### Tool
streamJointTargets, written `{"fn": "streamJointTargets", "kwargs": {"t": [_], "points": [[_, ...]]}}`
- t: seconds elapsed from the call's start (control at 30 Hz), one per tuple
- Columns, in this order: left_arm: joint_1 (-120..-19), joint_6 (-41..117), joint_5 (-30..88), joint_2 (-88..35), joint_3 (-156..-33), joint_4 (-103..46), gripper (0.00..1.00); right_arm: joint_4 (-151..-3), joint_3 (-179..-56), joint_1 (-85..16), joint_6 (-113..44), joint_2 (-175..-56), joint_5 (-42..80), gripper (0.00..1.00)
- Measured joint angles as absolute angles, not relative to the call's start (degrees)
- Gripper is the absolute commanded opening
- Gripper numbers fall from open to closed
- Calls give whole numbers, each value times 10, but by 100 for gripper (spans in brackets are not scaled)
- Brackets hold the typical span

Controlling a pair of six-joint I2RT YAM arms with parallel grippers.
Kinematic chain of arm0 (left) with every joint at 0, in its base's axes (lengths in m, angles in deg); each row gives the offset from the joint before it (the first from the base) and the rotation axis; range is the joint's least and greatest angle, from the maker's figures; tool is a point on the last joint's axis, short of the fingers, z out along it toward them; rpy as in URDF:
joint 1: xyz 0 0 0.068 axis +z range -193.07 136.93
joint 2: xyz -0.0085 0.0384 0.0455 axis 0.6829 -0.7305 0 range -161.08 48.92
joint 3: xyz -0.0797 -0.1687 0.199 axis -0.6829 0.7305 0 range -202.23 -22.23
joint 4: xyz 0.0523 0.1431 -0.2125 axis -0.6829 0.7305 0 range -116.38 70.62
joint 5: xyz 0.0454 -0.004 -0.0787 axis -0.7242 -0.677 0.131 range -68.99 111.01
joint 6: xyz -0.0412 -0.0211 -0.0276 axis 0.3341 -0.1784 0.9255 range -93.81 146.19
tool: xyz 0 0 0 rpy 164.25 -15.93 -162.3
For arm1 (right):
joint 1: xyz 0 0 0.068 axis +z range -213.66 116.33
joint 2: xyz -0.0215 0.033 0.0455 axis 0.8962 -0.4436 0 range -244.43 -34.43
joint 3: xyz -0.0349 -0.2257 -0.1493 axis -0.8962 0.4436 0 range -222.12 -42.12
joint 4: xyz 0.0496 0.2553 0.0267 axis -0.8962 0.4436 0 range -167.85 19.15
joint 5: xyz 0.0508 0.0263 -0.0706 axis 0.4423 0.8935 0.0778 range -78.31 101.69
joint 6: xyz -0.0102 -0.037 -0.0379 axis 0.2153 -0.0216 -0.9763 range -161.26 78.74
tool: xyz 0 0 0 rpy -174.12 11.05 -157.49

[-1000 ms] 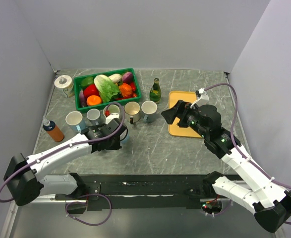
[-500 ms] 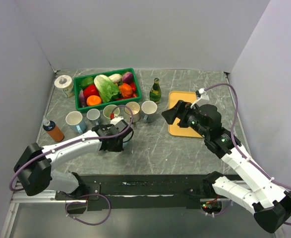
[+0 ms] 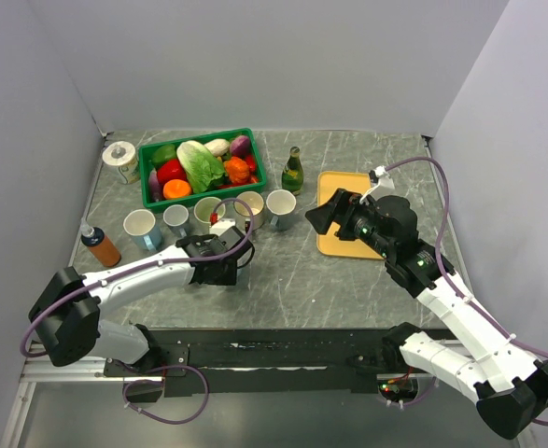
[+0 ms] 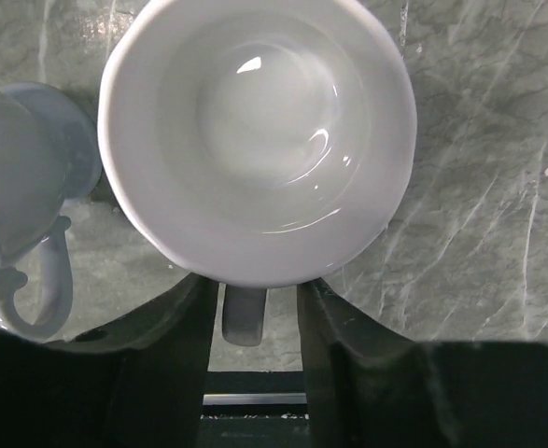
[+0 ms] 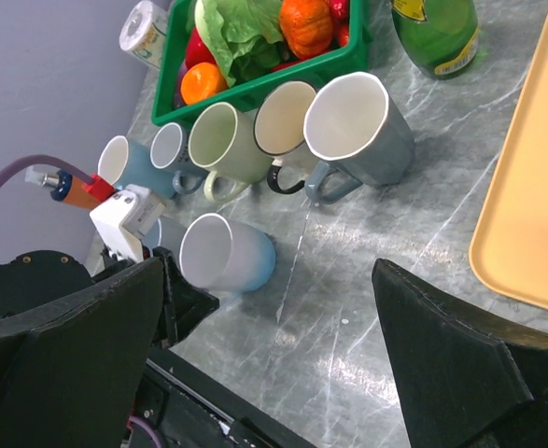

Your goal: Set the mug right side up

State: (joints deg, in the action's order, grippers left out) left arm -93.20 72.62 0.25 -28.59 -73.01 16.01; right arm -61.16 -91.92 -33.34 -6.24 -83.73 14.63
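**Status.** The mug (image 4: 255,140) stands mouth up on the bench (image 3: 292,271), just in front of the row of other mugs (image 5: 288,117). The turn itself is judged complete. The interior floor is visible straight down the opening, and the base sits flat on the bench.

**Left claw** (image 4: 257,303). Partly open. The fingers (image 4: 175,355) lie one on each side of the handle (image 4: 244,317). The left finger is very close to it and there is a clear gap on the right. It grips nothing.

**Right claw** (image 5: 269,271). Fully spread and empty, held above the bench and well apart from the mug.

**Remaining.** Judged: back the left claw clear of the handle without tipping the mug.

**View comparison.**
- Left wrist: the only view of the handle between the fingers and the gaps beside it. It also shows a neighbour mug (image 4: 12,215) close on the left.
- Right wrist: shows the mug from the side, its wall upright and its base on the bench, apart from the row behind.
- Top: the left wrist covers the mug, so its pose cannot be told there. This view does show both arms and the overall layout.
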Motion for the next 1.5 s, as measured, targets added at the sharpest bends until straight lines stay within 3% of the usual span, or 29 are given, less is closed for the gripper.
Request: {"fn": "streamJointTargets", "kwargs": {"t": [0.17,0.2,0.27,0.9,1.03,1.27,1.5], "points": [[-933,725,4,-284,-730,156,79,-610,-919,-334,-62,-837,150,99],[-933,726,4,-282,-730,156,89,-609,-919,-335,-62,-837,150,100],[-934,726,4,-273,-731,159,99,-604,-919,-337,-62,-837,152,100],[-934,703,-18,-127,-941,211,96,-556,-932,-341,-65,-814,150,100],[-935,674,-51,-72,-959,211,96,-541,-964,-341,-77,-791,152,100],[-935,609,-124,-40,-1118,175,96,-533,-1082,-342,-112,-776,219,100],[-935,563,-150,-15,-1161,150,96,-547,-1126,-342,-127,-745,263,100]]}}
